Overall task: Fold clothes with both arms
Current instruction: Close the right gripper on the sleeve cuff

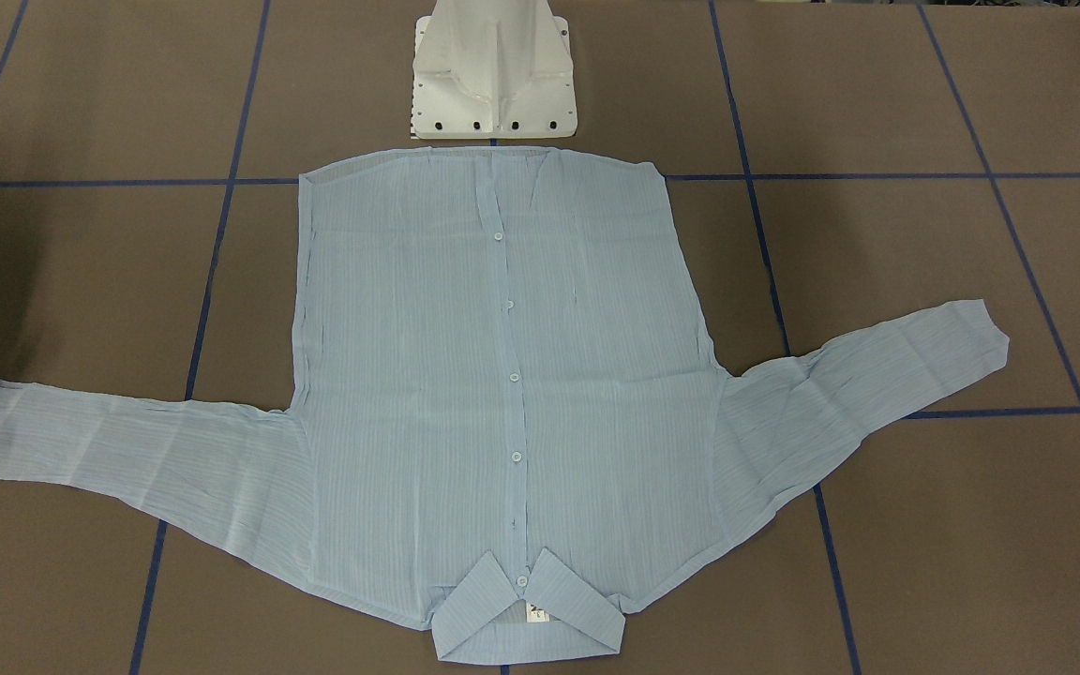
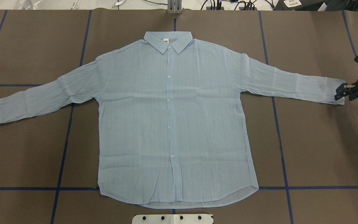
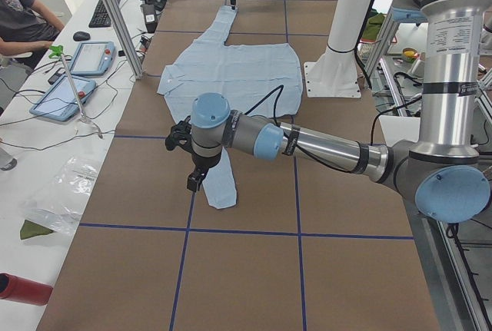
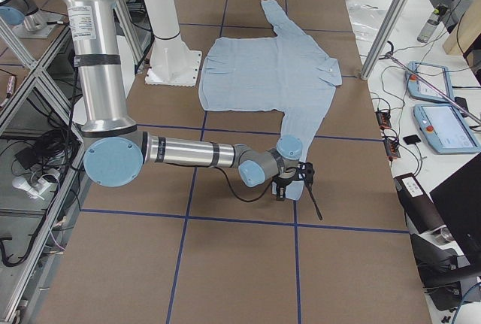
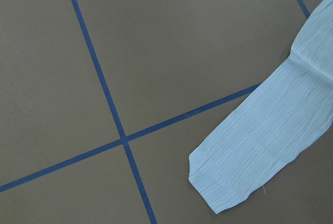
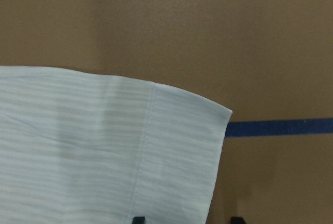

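Observation:
The light-blue striped shirt [image 2: 172,118] lies flat and buttoned on the brown table, collar [image 2: 168,40] at the far side and both sleeves spread out. My right gripper [image 2: 340,91] sits low at the cuff [image 6: 177,146] of the sleeve on the overhead view's right. Its fingertips [image 6: 138,219] stand apart over the cuff's edge, so it is open. The left gripper [image 3: 196,181] hangs above the other sleeve's cuff [image 5: 218,182], well off the cloth. It shows only in the exterior left view, so I cannot tell whether it is open or shut.
The white pedestal base [image 1: 493,75] stands just behind the shirt's hem. Blue tape lines [image 2: 64,149] grid the table. A side bench with tablets [image 3: 84,58], cables and a seated person [image 3: 19,8] runs along the far edge, behind aluminium posts [image 3: 115,16].

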Robot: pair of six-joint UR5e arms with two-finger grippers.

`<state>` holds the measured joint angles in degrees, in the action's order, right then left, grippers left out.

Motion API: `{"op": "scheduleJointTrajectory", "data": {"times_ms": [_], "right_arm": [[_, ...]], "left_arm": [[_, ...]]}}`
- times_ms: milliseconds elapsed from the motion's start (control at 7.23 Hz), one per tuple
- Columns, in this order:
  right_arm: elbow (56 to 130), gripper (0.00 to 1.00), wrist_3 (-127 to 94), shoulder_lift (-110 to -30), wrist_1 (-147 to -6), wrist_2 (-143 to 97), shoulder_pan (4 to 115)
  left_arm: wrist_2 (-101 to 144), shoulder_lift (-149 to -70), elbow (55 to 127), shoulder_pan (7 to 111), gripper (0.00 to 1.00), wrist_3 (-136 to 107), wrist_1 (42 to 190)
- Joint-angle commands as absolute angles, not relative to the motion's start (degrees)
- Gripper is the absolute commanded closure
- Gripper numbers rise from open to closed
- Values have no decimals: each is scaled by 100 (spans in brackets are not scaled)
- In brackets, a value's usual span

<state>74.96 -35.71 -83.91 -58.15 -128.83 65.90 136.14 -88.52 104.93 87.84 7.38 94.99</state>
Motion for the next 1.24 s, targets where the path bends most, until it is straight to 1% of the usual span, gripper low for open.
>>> {"op": "scheduleJointTrajectory", "data": {"times_ms": [0,138,276,415,691,829,968,1106], "right_arm": [[7479,38,-3577,-8385,-5836,-12867,6583],[7471,39,-3568,-8393,-5836,-12867,6583],[7462,46,-3577,-8394,-5836,-12876,6574],[7445,49,-3577,-8402,-5836,-12893,6574],[7436,49,-3577,-8394,-5836,-12885,6574],[7436,57,-3577,-8394,-5836,-12902,6574],[7453,73,-3577,-8394,-5836,-12911,6574],[7462,100,-3595,-8385,-5836,-12902,6574]], "left_arm": [[13614,-8842,10529,8789,0,738,9492],[13606,-8842,10538,8789,0,738,9492],[13605,-8842,10538,8798,0,738,9492],[13614,-8842,10547,8807,0,738,9492],[13614,-8842,10564,8903,0,738,9483],[13614,-8842,10564,8903,0,738,9475],[13614,-8842,10564,8912,0,738,9475],[13693,-8833,10556,8912,0,730,9466]]}}
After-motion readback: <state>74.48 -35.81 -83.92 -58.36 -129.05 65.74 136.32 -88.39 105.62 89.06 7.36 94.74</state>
